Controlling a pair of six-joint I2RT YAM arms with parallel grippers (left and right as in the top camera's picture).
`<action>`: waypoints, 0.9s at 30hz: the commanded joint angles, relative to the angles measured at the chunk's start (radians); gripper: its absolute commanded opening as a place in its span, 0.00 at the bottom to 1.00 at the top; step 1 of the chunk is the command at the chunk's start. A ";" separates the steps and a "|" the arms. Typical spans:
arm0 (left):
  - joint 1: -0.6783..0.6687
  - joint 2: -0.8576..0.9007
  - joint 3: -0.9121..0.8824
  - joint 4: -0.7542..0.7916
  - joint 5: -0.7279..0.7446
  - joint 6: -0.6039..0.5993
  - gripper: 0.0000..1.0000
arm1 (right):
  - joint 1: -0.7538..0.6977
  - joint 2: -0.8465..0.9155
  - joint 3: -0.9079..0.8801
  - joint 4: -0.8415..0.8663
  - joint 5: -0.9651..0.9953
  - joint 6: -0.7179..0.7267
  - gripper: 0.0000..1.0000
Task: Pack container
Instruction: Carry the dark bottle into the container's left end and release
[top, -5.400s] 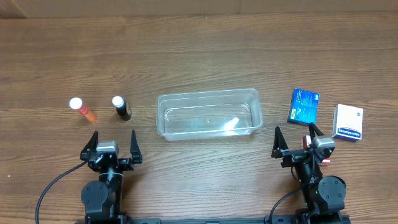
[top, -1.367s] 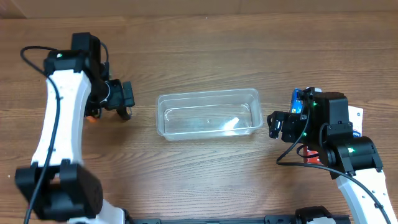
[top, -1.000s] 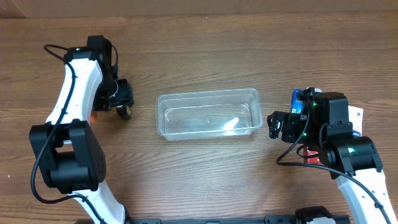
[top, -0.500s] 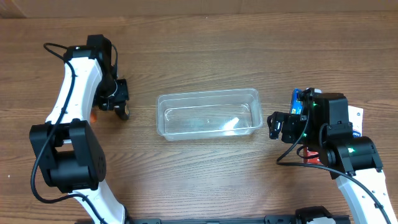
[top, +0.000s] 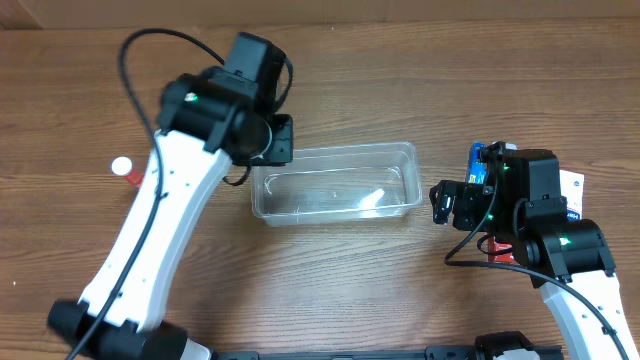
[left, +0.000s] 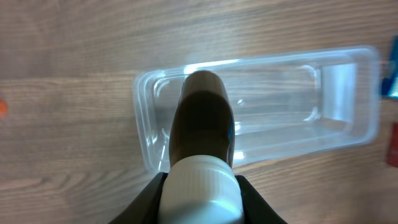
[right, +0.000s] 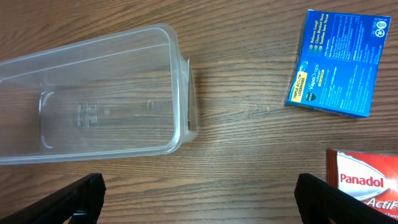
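The container (top: 336, 151), a clear shallow tub, lies at the table's middle. My left gripper (top: 270, 141) hovers over its left end, shut on a dark bottle (left: 201, 121) by its white cap (left: 202, 190). In the left wrist view the bottle hangs above the left part of the container (left: 348, 93). From overhead the gripper hides the bottle. My right gripper (top: 441, 203) stands open just right of the container, nothing between its fingers. The right wrist view has the container (right: 87, 41) ahead and to the left of the right gripper (right: 199, 208).
An orange bottle with a white cap (top: 123, 168) lies at the far left. A blue box (right: 336, 62), a red box (right: 364, 182) and a white box (top: 574, 188) sit right of the container, near the right arm.
My left gripper shut on the dark bottle at the left, then lifted it and carried it right, over the container's left end. The right arm has not moved.
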 joint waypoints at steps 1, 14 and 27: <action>-0.001 0.063 -0.126 0.058 -0.013 -0.069 0.04 | -0.001 -0.006 0.026 0.005 -0.001 -0.003 1.00; 0.050 0.220 -0.259 0.252 -0.043 -0.014 0.31 | -0.001 -0.006 0.026 0.000 -0.001 -0.003 1.00; 0.059 0.088 -0.014 0.078 -0.105 -0.004 0.68 | -0.001 -0.006 0.026 -0.002 -0.001 -0.003 1.00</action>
